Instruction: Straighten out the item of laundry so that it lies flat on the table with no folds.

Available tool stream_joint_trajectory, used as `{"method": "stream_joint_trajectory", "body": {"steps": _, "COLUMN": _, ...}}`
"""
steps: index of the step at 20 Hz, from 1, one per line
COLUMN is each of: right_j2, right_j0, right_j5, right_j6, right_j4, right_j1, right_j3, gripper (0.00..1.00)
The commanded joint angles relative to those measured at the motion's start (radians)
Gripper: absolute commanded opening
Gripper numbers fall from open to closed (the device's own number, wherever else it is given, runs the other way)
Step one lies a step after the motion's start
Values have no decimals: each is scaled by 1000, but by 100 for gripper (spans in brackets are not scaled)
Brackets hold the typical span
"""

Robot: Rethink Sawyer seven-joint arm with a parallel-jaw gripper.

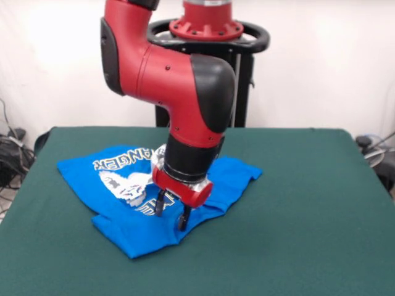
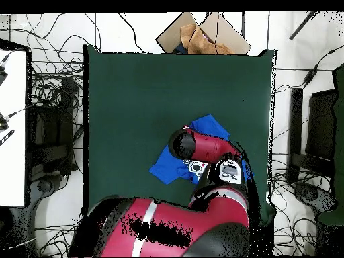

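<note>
Gripper (image 1: 173, 214) hangs with fingers parted, holding nothing, over your rumpled blue T-shirt (image 1: 123, 231) lying on the green worktop (image 1: 296, 216); it's likely soft, light and limp, so pinch a folded hem edge.

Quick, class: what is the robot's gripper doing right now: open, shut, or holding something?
Gripper: open, fingers apart just above the blue T-shirt, holding nothing.

The small bright blue short-sleeved T-shirt (image 1: 133, 203) carries white lettering that reads upside down in the front view. Only the letters "ANGER" and part of another word can be read; the red arm hides the rest.
</note>
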Motion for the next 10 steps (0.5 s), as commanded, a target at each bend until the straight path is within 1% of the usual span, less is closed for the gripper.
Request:
{"method": "stream_joint_trajectory", "body": {"steps": 1, "right_j2": -56, "right_j0": 33, "right_j5": 1, "right_j6": 84, "right_j4": -44, "right_j1": 199, "right_j3": -60, "gripper": 100}}
{"method": "stream_joint_trajectory", "body": {"steps": 2, "right_j2": -62, "right_j0": 35, "right_j5": -14, "right_j6": 96, "right_j4": -37, "right_j1": 203, "right_j3": -56, "gripper": 100}}
{"method": "stream_joint_trajectory", "body": {"steps": 4, "right_j2": -18, "right_j0": -12, "right_j5": -100, "right_j6": 127, "right_j4": -12, "right_j1": 205, "right_j3": -31, "gripper": 100}}
{"method": "stream_joint_trajectory", "body": {"steps": 5, "right_j2": -5, "right_j0": -27, "right_j5": -117, "right_j6": 139, "right_j4": 0, "right_j1": 206, "right_j3": -29, "gripper": 100}}
{"method": "stream_joint_trajectory", "body": {"steps": 7, "right_j2": -2, "right_j0": -31, "right_j5": -105, "right_j6": 128, "right_j4": 0, "right_j1": 207, "right_j3": -37, "gripper": 100}}
{"method": "stream_joint_trajectory", "body": {"steps": 8, "right_j2": -5, "right_j0": -28, "right_j5": -90, "right_j6": 124, "right_j4": 1, "right_j1": 207, "right_j3": -43, "gripper": 0}}
{"method": "stream_joint_trajectory", "body": {"steps": 10, "right_j2": -3, "right_j0": -30, "right_j5": -75, "right_j6": 126, "right_j4": 8, "right_j1": 205, "right_j3": -41, "gripper": 0}}
